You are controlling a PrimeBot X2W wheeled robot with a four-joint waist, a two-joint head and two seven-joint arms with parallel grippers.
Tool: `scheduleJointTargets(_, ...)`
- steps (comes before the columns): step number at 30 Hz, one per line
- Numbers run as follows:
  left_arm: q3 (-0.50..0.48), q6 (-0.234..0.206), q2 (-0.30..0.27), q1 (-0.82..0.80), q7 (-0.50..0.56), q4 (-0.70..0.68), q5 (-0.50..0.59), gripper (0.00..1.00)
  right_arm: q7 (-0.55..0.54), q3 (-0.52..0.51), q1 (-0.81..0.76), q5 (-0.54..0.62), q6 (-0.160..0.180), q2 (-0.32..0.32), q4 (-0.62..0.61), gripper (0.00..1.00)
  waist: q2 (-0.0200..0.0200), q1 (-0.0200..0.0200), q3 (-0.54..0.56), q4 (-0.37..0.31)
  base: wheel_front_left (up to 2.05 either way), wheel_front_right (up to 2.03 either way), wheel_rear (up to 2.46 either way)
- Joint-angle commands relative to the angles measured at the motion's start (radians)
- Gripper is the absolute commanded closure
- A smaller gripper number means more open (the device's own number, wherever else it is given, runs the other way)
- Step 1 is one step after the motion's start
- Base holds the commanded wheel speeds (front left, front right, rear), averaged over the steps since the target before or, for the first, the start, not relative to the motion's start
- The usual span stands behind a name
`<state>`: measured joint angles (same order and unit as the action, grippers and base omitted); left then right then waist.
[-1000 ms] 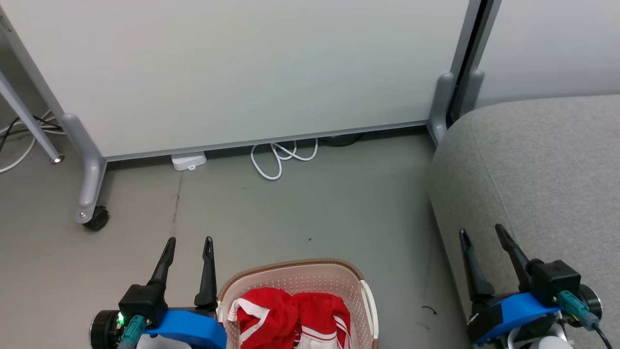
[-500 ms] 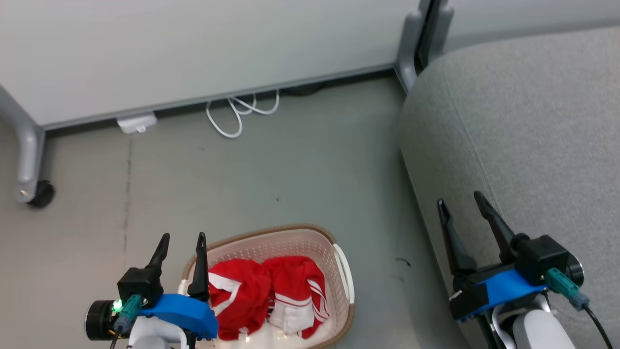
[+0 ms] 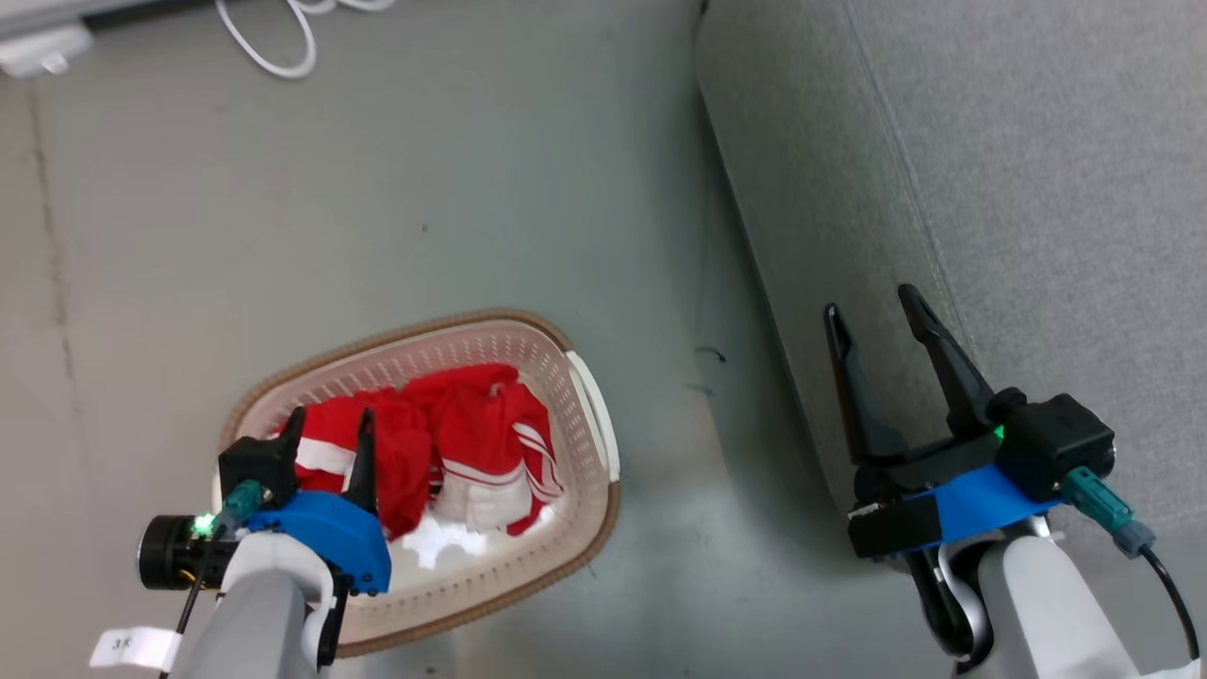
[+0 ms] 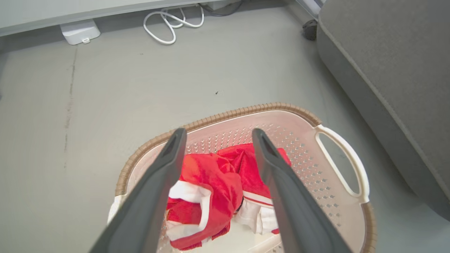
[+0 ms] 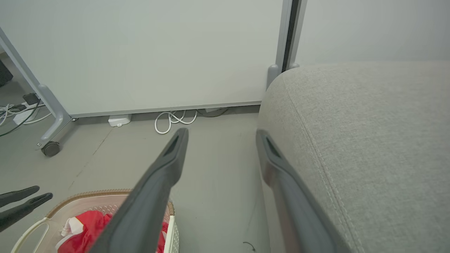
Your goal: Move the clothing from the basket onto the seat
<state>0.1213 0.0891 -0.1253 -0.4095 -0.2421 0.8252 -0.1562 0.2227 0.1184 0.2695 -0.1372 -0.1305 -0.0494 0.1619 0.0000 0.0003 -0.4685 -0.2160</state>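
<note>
Grey floor carries the basket, seat and white cable.

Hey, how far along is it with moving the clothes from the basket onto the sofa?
Nothing done yet: both red garments lie in the basket. In hand: the left gripper hovers open over them, gripping nothing; the right gripper hangs open by the sofa. Still to do: grasp each garment, lift it out and lay it on the sofa.
</note>
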Motion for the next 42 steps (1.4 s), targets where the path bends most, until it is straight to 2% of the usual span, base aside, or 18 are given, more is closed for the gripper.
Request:
scheduleJointTargets(1,0.004,0.003,-0.014,-0.026,0.001,0.018,0.008,0.0,0.011,0.004,0.026,-0.007,0.0,-0.002,-0.005,0.0,0.0,-0.0003,-0.087,-0.052,0.0,0.0,0.0)
scheduleJointTargets(9,0.028,-0.01,-0.034,-0.132,0.031,0.164,0.023,0.0,0.034,0.046,0.065,-0.051,0.0,-0.002,0.002,0.0,0.0,-0.0003,-0.199,-0.102,0.0,0.0,0.0)
scheduleJointTargets(17,0.047,-0.099,-0.066,-0.219,0.041,0.251,0.058,0.0,0.043,0.068,0.088,-0.082,0.0,-0.002,0.012,0.0,0.0,-0.0003,-0.277,-0.129,0.0,0.0,0.0)
scheduleJointTargets(25,0.047,-0.16,-0.097,-0.278,0.08,0.32,0.06,0.0,0.043,0.097,0.102,-0.116,0.0,-0.002,-0.004,0.0,0.0,-0.0003,-0.331,-0.144,0.0,0.0,0.0)
scheduleJointTargets(32,0.061,-0.167,-0.101,-0.321,0.154,0.38,0.056,0.0,0.044,0.117,0.109,-0.136,0.0,-0.002,-0.005,0.0,0.0,-0.0003,-0.354,-0.152,0.0,0.0,0.0)
scheduleJointTargets(33,0.062,-0.169,-0.102,-0.325,0.162,0.385,0.055,0.11,0.044,0.12,0.111,-0.139,0.0,-0.002,-0.005,0.0,0.0,-0.0003,-0.355,-0.154,0.0,0.0,0.0)
scheduleJointTargets(34,0.066,-0.167,-0.101,-0.328,0.171,0.391,0.056,0.61,0.044,0.122,0.112,-0.14,0.0,-0.002,-0.005,0.0,0.0,-0.0003,-0.356,-0.155,0.0,0.0,0.0)
scheduleJointTargets(35,0.07,-0.162,-0.099,-0.331,0.179,0.396,0.057,1.0,0.044,0.124,0.114,-0.144,0.0,-0.002,-0.004,0.0,0.0,-0.0003,-0.357,-0.156,0.0,0.0,0.0)
scheduleJointTargets(42,0.079,-0.151,-0.09,-0.342,0.2,0.413,0.043,1.0,0.044,0.123,0.117,-0.154,0.0,-0.002,-0.004,0.0,0.0,-0.0003,-0.357,-0.159,0.0,0.0,0.0)
